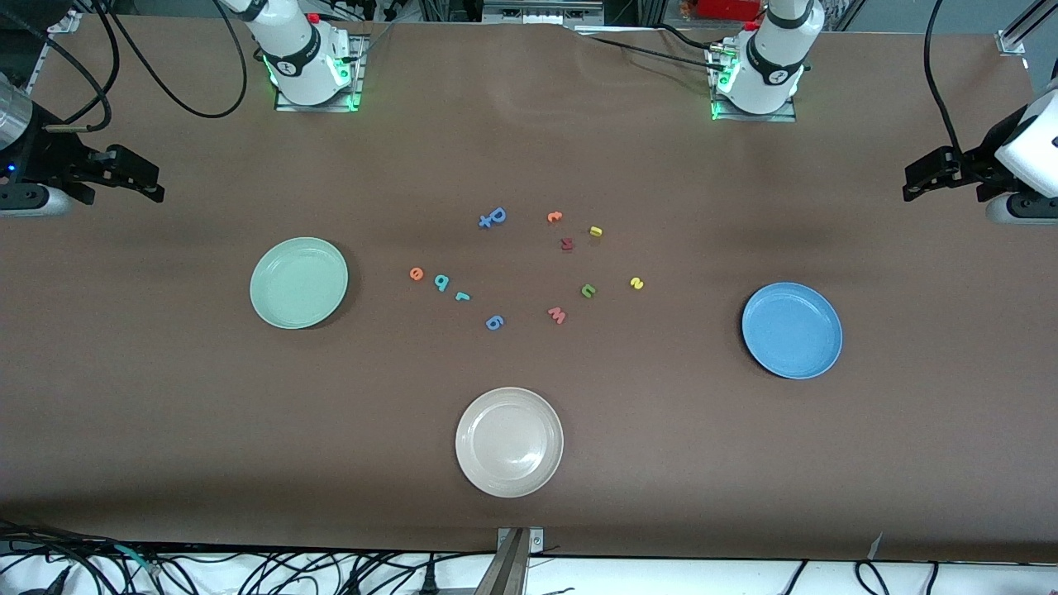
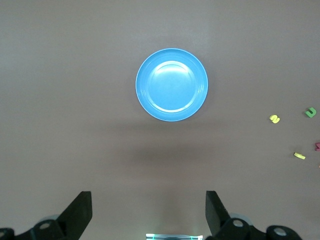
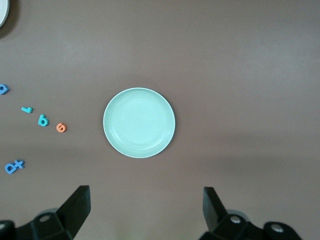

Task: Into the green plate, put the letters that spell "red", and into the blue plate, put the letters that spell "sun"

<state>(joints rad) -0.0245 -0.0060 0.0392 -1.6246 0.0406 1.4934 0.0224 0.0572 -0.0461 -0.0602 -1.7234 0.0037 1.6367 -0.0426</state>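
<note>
Both arms wait up high, left gripper (image 2: 148,212) and right gripper (image 3: 145,210) spread wide, empty. Drop your right one squarely over the orange "e" (image 1: 416,273) beside the green plate (image 1: 267,311).

I read no printed labels or brands. The only characters are the foam letters themselves, mid-frame, among them an orange "e" (image 1: 416,273), teal "d" (image 1: 441,282), teal "r" (image 1: 462,296), pink "w" (image 1: 557,315), yellow "s" (image 1: 636,283).
</note>
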